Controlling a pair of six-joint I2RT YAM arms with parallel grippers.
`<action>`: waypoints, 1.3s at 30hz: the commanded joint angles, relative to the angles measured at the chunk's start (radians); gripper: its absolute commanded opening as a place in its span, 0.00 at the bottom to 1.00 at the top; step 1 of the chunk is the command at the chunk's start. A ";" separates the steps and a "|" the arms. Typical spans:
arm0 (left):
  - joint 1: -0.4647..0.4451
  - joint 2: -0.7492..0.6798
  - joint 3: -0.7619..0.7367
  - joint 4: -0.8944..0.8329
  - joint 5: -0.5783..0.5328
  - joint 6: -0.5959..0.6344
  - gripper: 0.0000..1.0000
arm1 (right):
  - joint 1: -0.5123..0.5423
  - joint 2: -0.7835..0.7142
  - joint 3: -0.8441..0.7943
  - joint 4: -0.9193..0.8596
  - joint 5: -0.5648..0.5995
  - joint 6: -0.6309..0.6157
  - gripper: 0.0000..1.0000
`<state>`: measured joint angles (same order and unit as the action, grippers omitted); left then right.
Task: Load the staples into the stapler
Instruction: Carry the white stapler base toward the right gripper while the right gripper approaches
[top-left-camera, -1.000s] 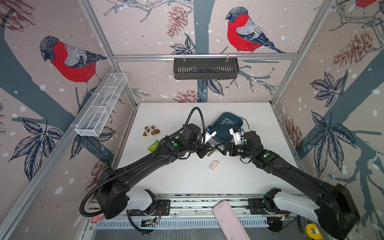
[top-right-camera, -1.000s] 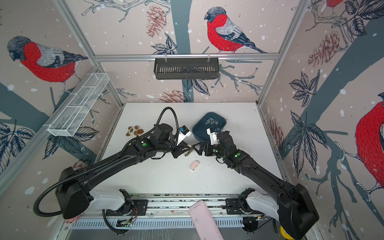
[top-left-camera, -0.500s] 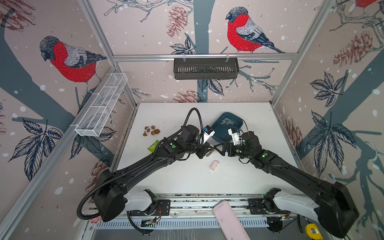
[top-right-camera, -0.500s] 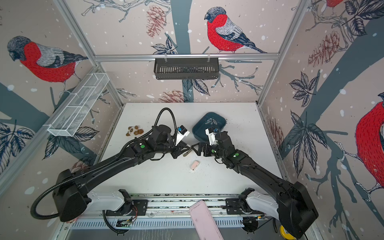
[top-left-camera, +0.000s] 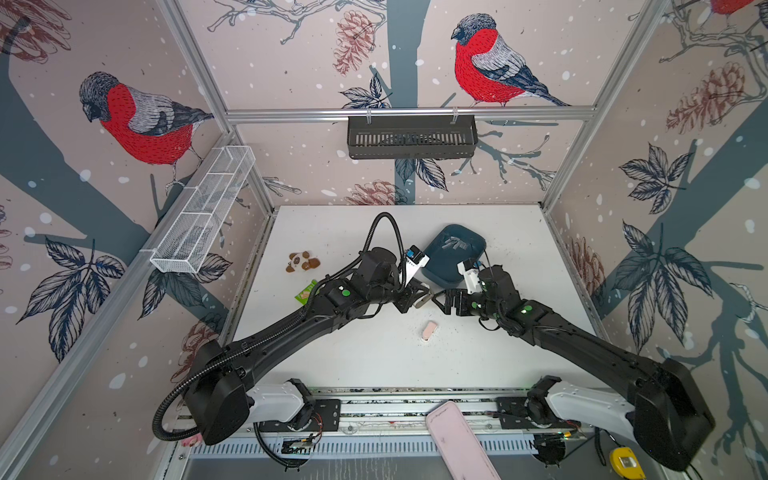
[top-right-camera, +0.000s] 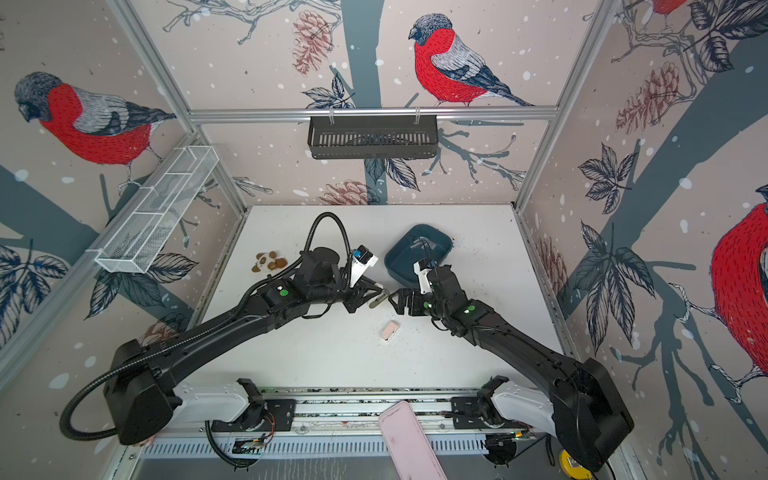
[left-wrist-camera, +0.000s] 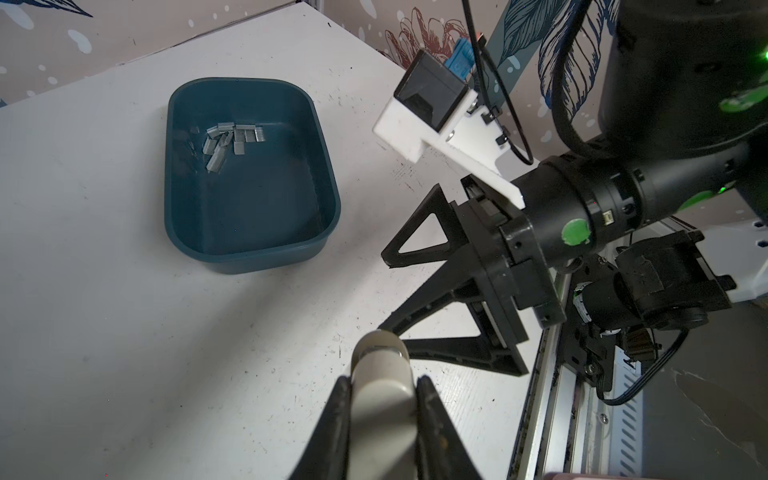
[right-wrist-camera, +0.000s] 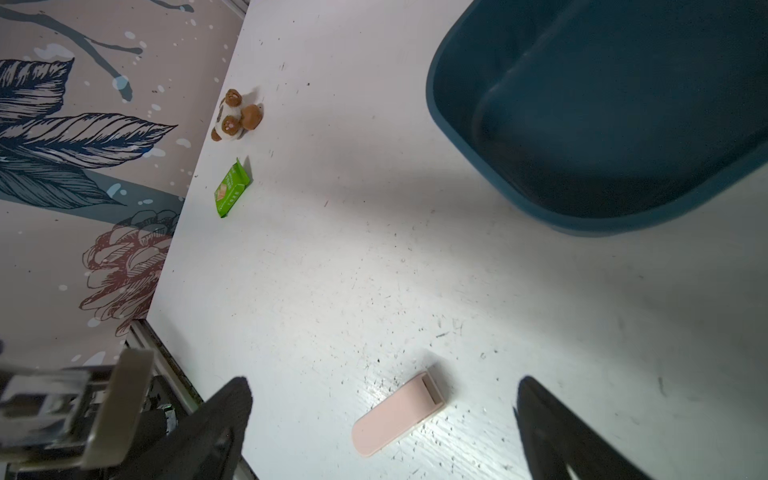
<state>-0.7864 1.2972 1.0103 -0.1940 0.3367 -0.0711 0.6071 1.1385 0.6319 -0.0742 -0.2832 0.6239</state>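
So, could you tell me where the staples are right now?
The staples lie loose inside the tray, toward its far end. In both top views the tray sits right of centre, just beyond the right end effector.

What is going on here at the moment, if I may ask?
The left jaws are shut on a beige stapler, its end pointing at the right jaws, which stand open and empty close by. The staples lie in the blue tray, with none picked up. A pink stapler lies unused on the table.
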 joint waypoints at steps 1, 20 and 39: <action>0.004 0.002 0.006 0.056 0.009 -0.001 0.07 | 0.001 -0.003 0.000 -0.001 0.015 -0.015 1.00; 0.013 0.000 0.001 0.031 0.011 0.013 0.07 | -0.046 -0.085 0.029 0.088 -0.206 0.020 1.00; 0.013 -0.020 0.006 0.034 0.031 0.004 0.07 | -0.041 -0.011 0.039 0.160 -0.227 0.045 1.00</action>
<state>-0.7746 1.2846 1.0100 -0.1856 0.3405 -0.0704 0.5648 1.1225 0.6643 0.0525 -0.5148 0.6586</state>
